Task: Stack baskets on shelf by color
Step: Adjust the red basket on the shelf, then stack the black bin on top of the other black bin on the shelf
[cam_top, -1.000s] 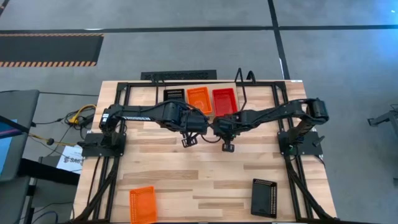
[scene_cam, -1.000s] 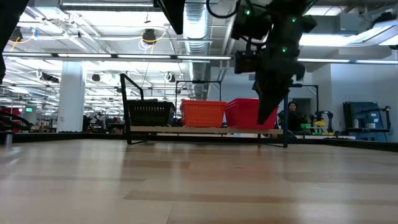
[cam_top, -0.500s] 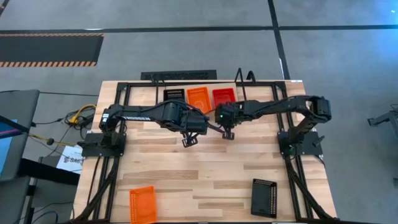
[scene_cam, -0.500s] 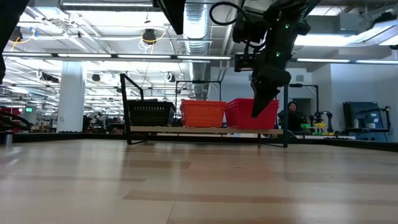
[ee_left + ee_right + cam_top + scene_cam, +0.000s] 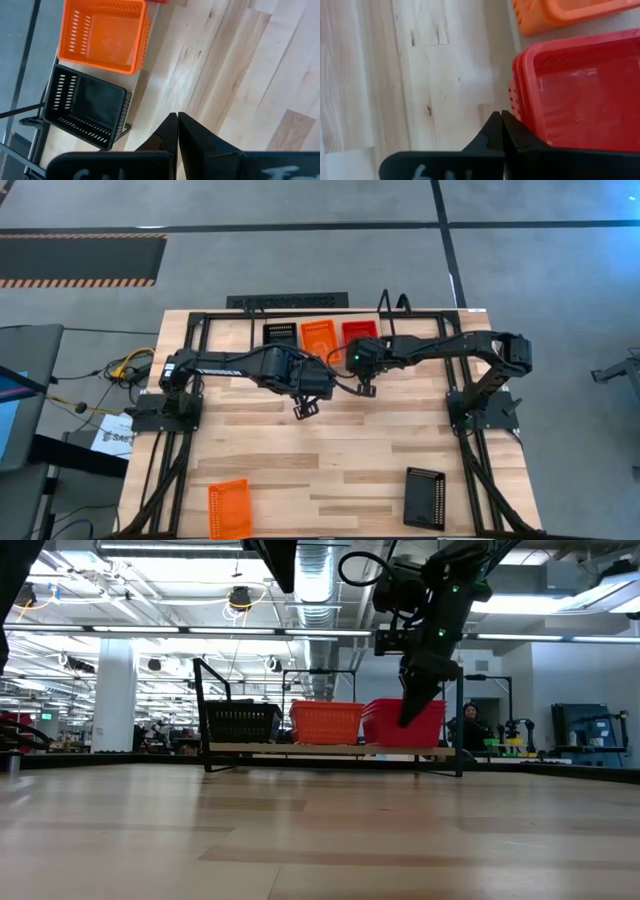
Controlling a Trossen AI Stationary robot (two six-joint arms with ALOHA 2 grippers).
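Both pincers were pressed together, empty: the right pincer just beside the red stack might nudge it off the shelf; the left pincer hung nearby.

Wooden surface carrying the shelf at its far edge. Shelf holds black, orange and red baskets. One orange basket and one black basket lie near the front edge.

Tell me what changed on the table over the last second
The right gripper, shut and empty, drew back from mid-table toward the shelf, ending just in front of the red baskets. The left gripper stayed shut near the middle. Nothing was picked up or let go. The orange baskets and black basket on the shelf and the loose orange basket and loose black basket near the front edge did not move.
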